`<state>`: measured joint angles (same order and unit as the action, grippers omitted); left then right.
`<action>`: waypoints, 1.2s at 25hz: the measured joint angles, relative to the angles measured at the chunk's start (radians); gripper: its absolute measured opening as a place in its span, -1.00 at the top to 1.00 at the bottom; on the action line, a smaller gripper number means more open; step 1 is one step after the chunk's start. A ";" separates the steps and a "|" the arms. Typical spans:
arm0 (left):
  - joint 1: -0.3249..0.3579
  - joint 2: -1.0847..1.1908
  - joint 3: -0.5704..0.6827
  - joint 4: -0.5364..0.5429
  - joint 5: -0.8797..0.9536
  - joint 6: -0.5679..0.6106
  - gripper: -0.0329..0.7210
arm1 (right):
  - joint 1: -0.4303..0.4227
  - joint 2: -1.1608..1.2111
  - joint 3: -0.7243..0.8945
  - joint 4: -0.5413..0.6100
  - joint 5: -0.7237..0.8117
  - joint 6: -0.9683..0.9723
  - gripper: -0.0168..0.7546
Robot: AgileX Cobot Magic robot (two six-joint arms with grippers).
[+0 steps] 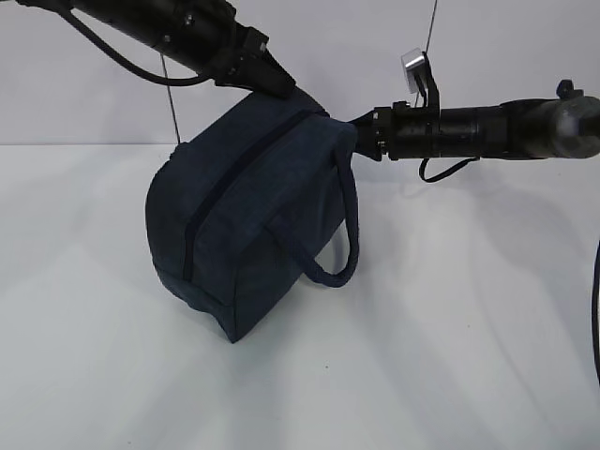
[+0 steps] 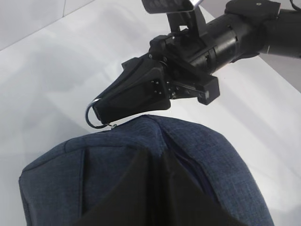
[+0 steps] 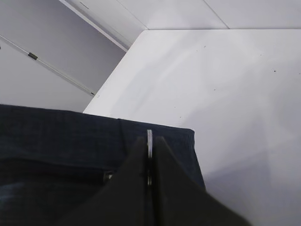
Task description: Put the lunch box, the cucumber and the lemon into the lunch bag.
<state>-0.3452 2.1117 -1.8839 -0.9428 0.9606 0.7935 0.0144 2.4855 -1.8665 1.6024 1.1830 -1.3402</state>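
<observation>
From the exterior view, the lunch bag [image 1: 246, 220] sits tilted on the white worktop [image 1: 450, 337], both arms at its top end. The left gripper [image 1: 281, 86] meets the fabric from above; the right gripper [image 1: 359, 134] comes in level from the right. No lunch box, cucumber or lemon anywhere in sight, and the zipper [image 1: 239, 173] looks drawn closed.

Over to the left wrist view: here's what the outside camera hides. The right gripper [image 2: 104, 109] has its fingers clenched on the silver ring pull [image 2: 95, 116]. The left fingers [image 2: 141, 188] press into the bag top [image 2: 197, 160], seemingly pinching fabric.

Right wrist view confirms it: fingers [image 3: 136, 188] pressed together, the ring [image 3: 149, 141] edge-on between them.

My read: this is zipper work, probably closing up. Next calls for a steady pull along the track while the left arm braces.
</observation>
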 joint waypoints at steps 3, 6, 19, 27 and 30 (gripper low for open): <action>0.000 -0.012 0.000 0.005 0.010 0.002 0.88 | 0.000 0.000 0.000 0.000 0.000 0.000 0.94; 0.000 -0.028 0.000 0.010 0.012 0.007 0.88 | 0.000 0.000 -0.001 -0.002 0.009 0.000 0.94; 0.000 -0.032 0.000 0.017 0.034 0.009 0.88 | 0.000 0.000 -0.002 0.032 0.016 0.004 0.88; 0.000 -0.040 0.000 0.017 0.040 0.009 0.88 | -0.002 -0.002 -0.002 0.134 -0.008 0.004 -0.32; 0.000 -0.040 0.000 0.020 0.044 0.009 0.88 | -0.008 -0.025 -0.004 0.134 -0.008 0.004 -0.46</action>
<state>-0.3452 2.0717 -1.8839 -0.9232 1.0042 0.8023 0.0064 2.4601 -1.8708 1.7363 1.1749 -1.3363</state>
